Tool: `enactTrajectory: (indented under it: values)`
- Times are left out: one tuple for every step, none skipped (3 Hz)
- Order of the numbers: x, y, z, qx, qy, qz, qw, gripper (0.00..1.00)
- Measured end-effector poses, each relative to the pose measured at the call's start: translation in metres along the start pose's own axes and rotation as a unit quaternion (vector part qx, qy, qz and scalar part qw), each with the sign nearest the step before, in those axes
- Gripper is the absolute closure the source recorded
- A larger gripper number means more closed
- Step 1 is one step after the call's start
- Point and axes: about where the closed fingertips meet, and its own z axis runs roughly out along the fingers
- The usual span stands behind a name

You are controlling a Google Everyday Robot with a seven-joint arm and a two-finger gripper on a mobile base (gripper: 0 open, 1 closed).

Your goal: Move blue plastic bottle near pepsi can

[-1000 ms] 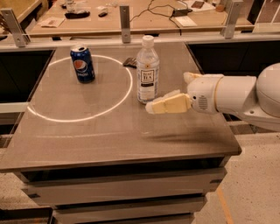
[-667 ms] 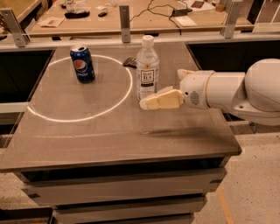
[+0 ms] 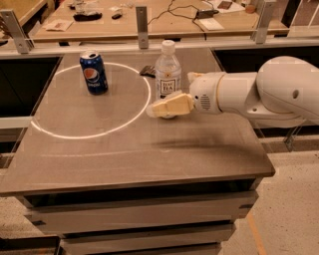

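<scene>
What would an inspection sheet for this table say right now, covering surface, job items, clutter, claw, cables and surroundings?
Surface: grey table top marked with a white ring.
Job's things: blue plastic bottle upright, just outside the ring's right edge; pepsi can upright inside the ring, well apart from it.
Clutter: small dark object behind the bottle.
Grippers: claw low, at the bottle's base on the near side.
Cables: dark cables on the rear desk.
Surroundings: papers on that desk; metal posts along the table's back.
</scene>
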Motion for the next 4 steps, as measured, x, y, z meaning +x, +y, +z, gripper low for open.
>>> enactTrajectory:
  values:
    - [-0.009, -0.007, 0.013, -0.008, -0.004, -0.009, 0.9999, 0.0]
    - [-0.017, -0.016, 0.022, -0.01, -0.007, -0.02, 0.9997, 0.18]
    - [-0.017, -0.021, 0.023, -0.003, 0.002, -0.028, 0.9996, 0.41]
    - [-0.018, -0.019, 0.024, -0.005, 0.002, -0.029, 0.9996, 0.65]
